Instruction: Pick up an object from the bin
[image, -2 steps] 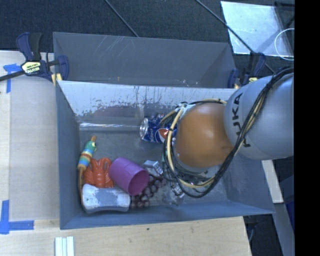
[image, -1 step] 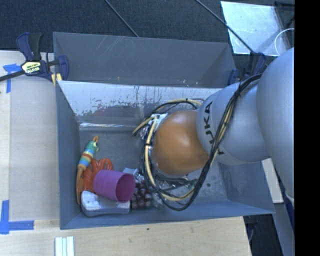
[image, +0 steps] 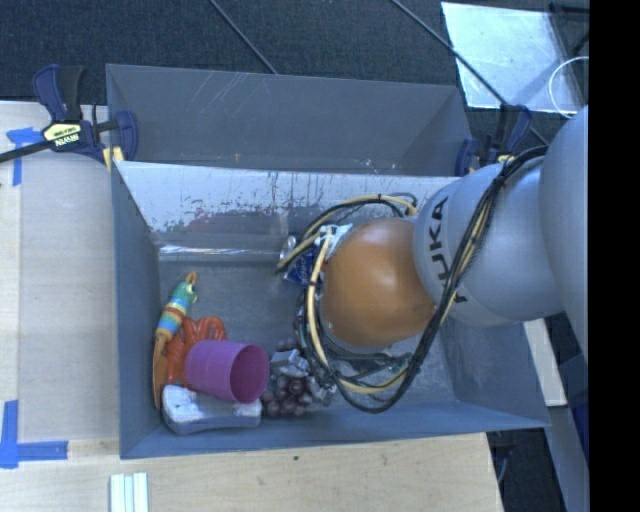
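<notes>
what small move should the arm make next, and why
Probably a short descent onto the dark grape-like bunch: the gripper is low, right by it, near the bin's front wall, and the purple cup lies on its side just beside the bunch, so drifting sideways would likely bump the cup.

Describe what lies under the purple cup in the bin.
The purple cup, on its side, lies over a white flat thing and against an orange toy. How far either reaches beneath the cup is covered.
</notes>
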